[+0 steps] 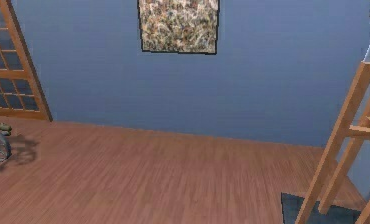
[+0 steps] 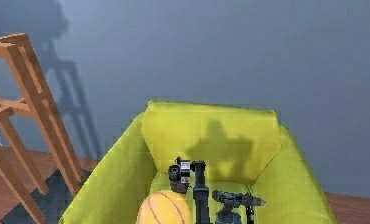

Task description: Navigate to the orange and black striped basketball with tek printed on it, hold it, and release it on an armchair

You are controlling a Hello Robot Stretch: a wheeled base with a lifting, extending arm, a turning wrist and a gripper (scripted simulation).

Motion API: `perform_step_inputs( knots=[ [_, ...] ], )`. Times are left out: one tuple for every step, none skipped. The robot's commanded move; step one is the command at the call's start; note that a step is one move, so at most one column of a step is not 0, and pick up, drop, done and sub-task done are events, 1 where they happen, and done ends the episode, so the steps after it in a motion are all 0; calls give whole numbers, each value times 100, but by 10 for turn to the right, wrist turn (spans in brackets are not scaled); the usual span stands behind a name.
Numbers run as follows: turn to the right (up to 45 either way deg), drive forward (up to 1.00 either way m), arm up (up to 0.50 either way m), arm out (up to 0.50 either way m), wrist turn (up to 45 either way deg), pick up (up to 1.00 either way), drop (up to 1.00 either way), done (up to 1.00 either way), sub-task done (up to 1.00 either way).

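Progress: by my reading the task is near its end. The basketball (image 2: 163,210) is already at the armchair (image 2: 213,135), so the search and the carry look finished. What is left is the release, or confirming it, and the pictures do not settle which.
Basketball: an orange ball with faint darker lines, at the arm side view's bottom edge. It lies over the near part of the chair's seat, left of the arm (image 2: 199,200). Whether it rests on the cushion or hangs above it cannot be told.
End effector: the end effector (image 2: 177,174) shows as a dark body in front of the seat and backrest, just above the ball. How wide its fingers stand cannot be told, nor whether it has hold of anything.
Armchair: yellow-green, with a high back and padded sides, set against the blue wall (image 2: 293,60).
Surroundings: a wooden ladder frame (image 2: 28,110) stands left of the chair and shows again at the forward view's right (image 1: 343,150).
Ahead: wooden floor (image 1: 143,170), a framed painting (image 1: 179,25) on the far wall, and a wood-latticed door (image 1: 15,60) at far left.
Next: judged from this, lower or let go over the seat's middle so the ball settles and does not roll off the near edge.
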Motion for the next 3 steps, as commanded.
perform_step_inputs(
  knots=[
    [0,0,10,0,0,0,0,0,0],
    [0,0,0,-8,0,0,0,0,0],
    [0,0,0,0,0,0,0,100,0]
  ],
)
